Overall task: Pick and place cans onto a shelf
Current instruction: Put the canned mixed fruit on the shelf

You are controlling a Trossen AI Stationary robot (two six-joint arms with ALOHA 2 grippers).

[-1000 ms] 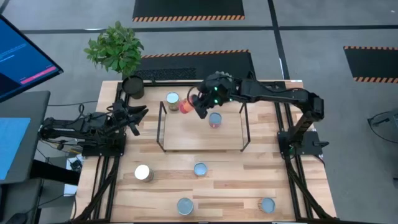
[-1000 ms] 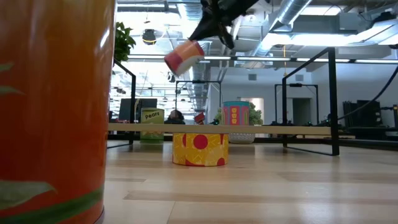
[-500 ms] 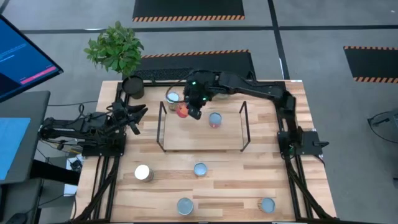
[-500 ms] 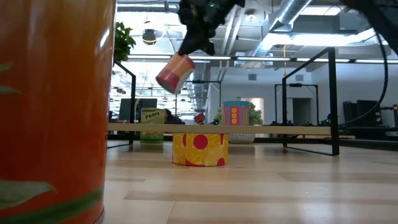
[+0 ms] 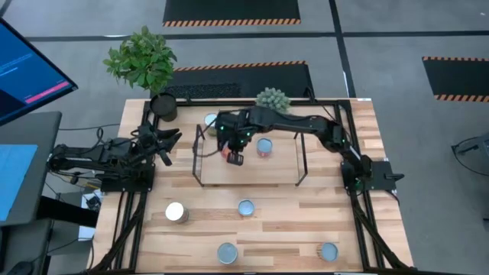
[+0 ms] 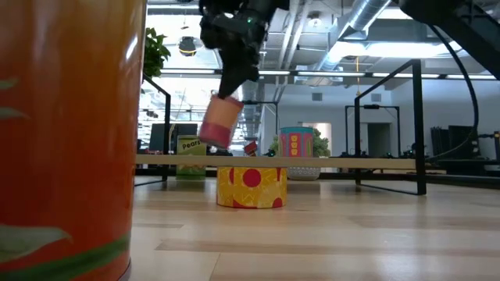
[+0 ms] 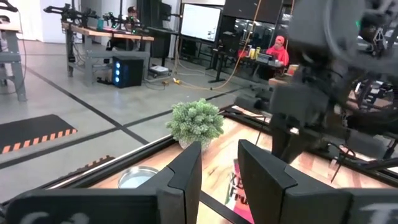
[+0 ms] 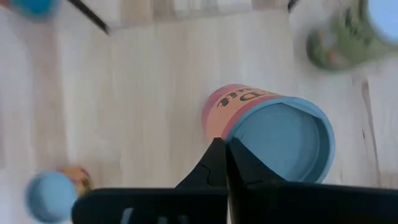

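The can [image 6: 219,122] I am carrying, pink and red on its side with a pale blue top, hangs tilted from my right hand [image 5: 234,147], whose fingers are pinched fully together on its rim, as the right wrist view shows. It is in the air just above the left part of the shelf [image 5: 248,169], not yet set down. Close by stand two cans: one with a green and cream label [image 5: 211,121] on the bench behind the shelf's far left corner and one with a red side [image 5: 264,147] already placed on the shelf just to the right of my hand. Farther out, four cans still wait on the bench [image 5: 290,229]: a white-topped one [image 5: 175,212] at the near left, a blue-topped one [image 5: 245,208] in front of the shelf, another [image 5: 227,253] at the near edge, and one [image 5: 328,251] at the near right. My left hand [image 5: 166,145] rests at the left of the bench, fingers spread and holding nothing. I judge the job less than half done: one shelved, one about to land, five left.
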